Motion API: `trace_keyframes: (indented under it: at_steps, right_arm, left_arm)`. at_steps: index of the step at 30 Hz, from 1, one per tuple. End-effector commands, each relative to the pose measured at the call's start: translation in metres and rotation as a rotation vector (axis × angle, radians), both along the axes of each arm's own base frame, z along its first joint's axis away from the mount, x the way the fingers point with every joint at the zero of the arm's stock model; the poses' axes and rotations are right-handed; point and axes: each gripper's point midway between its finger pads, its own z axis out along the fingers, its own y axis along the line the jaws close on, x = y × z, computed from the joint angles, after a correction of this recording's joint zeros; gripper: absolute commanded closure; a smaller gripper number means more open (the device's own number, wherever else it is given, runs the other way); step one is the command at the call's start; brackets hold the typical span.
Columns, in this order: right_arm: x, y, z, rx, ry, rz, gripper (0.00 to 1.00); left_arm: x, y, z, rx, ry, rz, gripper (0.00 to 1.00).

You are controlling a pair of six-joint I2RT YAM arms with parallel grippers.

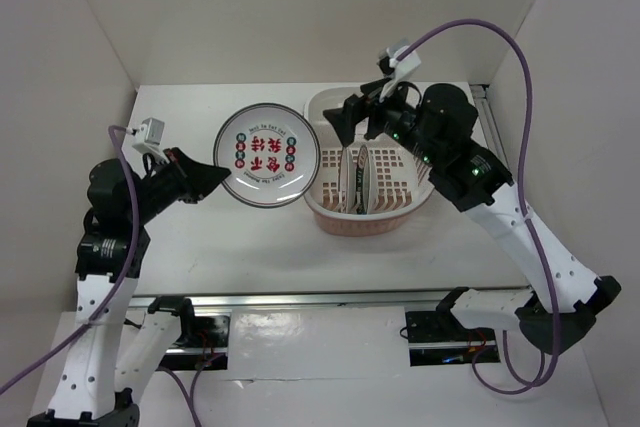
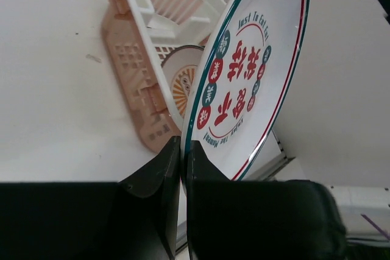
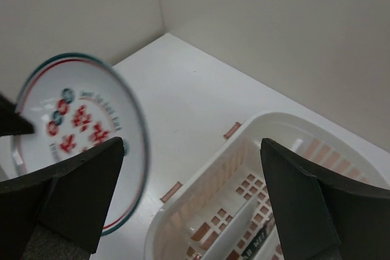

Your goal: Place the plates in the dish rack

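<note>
plate [image 1: 267,155]: just left of rack [image 1: 345,225] | left jaws: clamped on its rim farthest from rack | right jaws: apart, above rack | next, likely: carry plate rightward

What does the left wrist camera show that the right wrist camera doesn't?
Left wrist only: the orange sunburst plate standing in the dish rack. Both: the red-character plate, the dish rack and part of each gripper.
</note>
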Motion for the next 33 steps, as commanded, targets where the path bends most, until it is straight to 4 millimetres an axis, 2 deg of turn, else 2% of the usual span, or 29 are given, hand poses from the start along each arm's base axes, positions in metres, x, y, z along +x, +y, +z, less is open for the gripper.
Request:
trace_keyframes:
  at_steps: [1, 4, 6, 10, 13, 15, 18, 22, 25, 27, 30, 32, 33]
  right_arm:
    - [0.019, -0.012, 0.005, 0.059, 0.008, 0.047, 0.00]
    - [0.012, 0.000, -0.003, 0.065, 0.053, 0.178, 0.00]
    - [0.005, 0.007, -0.011, 0.067, 0.074, 0.238, 0.00]
    - [-0.007, 0.018, -0.013, 0.069, 0.085, 0.305, 0.00]
    - [-0.015, 0.021, -0.010, 0.077, 0.085, 0.328, 0.00]
    - [-0.017, 0.020, -0.016, 0.073, 0.094, 0.327, 0.00]
    - [-0.016, 0.016, -0.007, 0.101, 0.078, 0.302, 0.00]
    - [-0.030, 0.016, 0.005, 0.118, 0.056, 0.339, 0.00]
    - [-0.037, 0.023, -0.005, 0.099, 0.093, 0.383, 0.00]
    - [-0.037, 0.031, -0.024, 0.055, 0.146, 0.413, 0.00]
    - [-0.049, 0.042, -0.040, 0.030, 0.179, 0.461, 0.00]
    - [-0.049, 0.046, -0.054, 0.025, 0.186, 0.449, 0.00]
    - [-0.053, 0.047, -0.055, 0.032, 0.188, 0.450, 0.02]
  left_arm:
    - [-0.024, -0.018, 0.040, 0.010, -0.209, -0.149, 1.00]
    - [-0.036, -0.023, 0.042, 0.010, -0.271, -0.193, 1.00]
    - [-0.036, -0.023, 0.041, 0.011, -0.286, -0.193, 1.00]
    - [-0.028, -0.025, 0.036, 0.008, -0.261, -0.211, 1.00]
    - [-0.024, -0.025, 0.035, 0.009, -0.270, -0.211, 1.00]
    - [-0.020, -0.025, 0.029, 0.000, -0.243, -0.211, 1.00]
    - [-0.019, -0.027, 0.032, -0.007, -0.250, -0.221, 1.00]
    - [-0.017, -0.028, 0.030, -0.017, -0.244, -0.230, 1.00]
    - [-0.016, -0.029, 0.030, -0.031, -0.241, -0.229, 1.00]
    - [-0.017, -0.030, 0.034, -0.039, -0.257, -0.240, 1.00]
    - [-0.017, -0.033, 0.035, -0.055, -0.258, -0.264, 1.00]
    - [-0.019, -0.034, 0.039, -0.066, -0.270, -0.273, 1.00]
    - [-0.019, -0.034, 0.041, -0.065, -0.281, -0.274, 1.00]
